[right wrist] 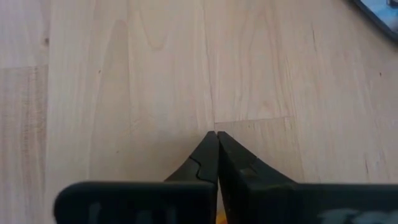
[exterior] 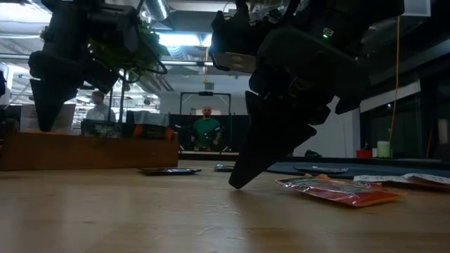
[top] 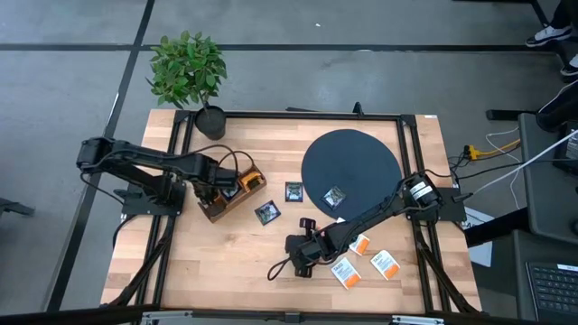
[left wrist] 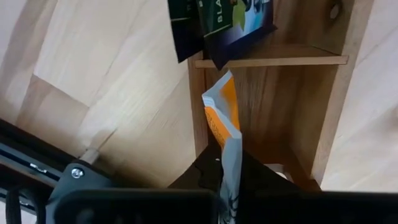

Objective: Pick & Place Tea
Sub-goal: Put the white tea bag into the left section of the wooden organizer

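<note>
My left gripper (top: pixel 226 185) (left wrist: pixel 227 158) hangs over the brown wooden divided box (top: pixel 237 197), shut on a white tea sachet with an orange band (left wrist: pixel 222 115). Dark sachets (left wrist: pixel 217 25) stand in the neighbouring compartment. My right gripper (top: pixel 293 259) (right wrist: pixel 216 134) is shut, its tips low over bare wood near the table's near edge; whether they touch the wood I cannot tell. Loose sachets lie flat: dark ones (top: pixel 293 191) (top: pixel 267 213), one on the dark disc (top: pixel 335 197), and white-and-orange ones (top: pixel 386 264) (top: pixel 346 273) beside the right arm. My left gripper pinches the white-and-orange sachet between its two fingers by one end (left wrist: pixel 231 163). It comes from above, pointing down into the box. The sachet is lifted, standing edge-on and reaching from the fingers over a box compartment (left wrist: pixel 273 106); whether its far end touches the wood I cannot tell.
A large dark round disc (top: pixel 352 162) lies on the table's far right part. A potted plant (top: pixel 188 70) stands at the far left corner. Bare wood (top: pixel 208 262) lies at the near left. People show in the room beyond (exterior: pixel 206 130).
</note>
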Robot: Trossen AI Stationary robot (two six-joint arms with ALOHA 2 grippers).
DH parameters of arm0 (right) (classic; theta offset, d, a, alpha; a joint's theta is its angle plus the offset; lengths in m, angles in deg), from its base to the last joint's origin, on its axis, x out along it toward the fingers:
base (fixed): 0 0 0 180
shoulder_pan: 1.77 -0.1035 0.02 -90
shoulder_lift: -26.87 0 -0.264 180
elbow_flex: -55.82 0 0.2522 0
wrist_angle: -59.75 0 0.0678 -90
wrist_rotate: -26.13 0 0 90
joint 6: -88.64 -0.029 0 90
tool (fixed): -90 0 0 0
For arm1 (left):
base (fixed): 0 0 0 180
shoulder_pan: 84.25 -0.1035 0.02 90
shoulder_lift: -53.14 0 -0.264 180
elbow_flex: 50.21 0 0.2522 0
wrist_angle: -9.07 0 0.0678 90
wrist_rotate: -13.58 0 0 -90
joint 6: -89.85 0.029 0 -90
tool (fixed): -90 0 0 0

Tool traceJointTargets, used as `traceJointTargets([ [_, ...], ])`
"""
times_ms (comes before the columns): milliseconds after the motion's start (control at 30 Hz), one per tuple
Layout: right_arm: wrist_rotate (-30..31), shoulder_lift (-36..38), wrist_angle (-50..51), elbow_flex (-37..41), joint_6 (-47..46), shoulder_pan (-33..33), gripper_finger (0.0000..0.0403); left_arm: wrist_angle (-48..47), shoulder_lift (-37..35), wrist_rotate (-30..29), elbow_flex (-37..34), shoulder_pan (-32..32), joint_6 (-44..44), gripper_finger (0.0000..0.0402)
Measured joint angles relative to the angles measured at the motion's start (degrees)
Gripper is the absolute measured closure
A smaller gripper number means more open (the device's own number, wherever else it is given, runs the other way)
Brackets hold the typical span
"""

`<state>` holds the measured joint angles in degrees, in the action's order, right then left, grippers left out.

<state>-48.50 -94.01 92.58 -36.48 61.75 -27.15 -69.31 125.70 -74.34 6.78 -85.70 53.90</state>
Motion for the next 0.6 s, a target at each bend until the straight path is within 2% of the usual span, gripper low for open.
traceJointTargets([
  [233, 0.0, 0.0, 0.0, 0.0, 0.0, 0.0, 0.0379, 0.1, 0.6, -0.6, 0.0, 0.0, 0.7, 0.0390],
  [600, 0.0, 0.0, 0.0, 0.0, -0.1, 0.0, 0.0395, 0.1, 0.6, -0.7, 0.0, 0.0, 0.7, 0.0354],
])
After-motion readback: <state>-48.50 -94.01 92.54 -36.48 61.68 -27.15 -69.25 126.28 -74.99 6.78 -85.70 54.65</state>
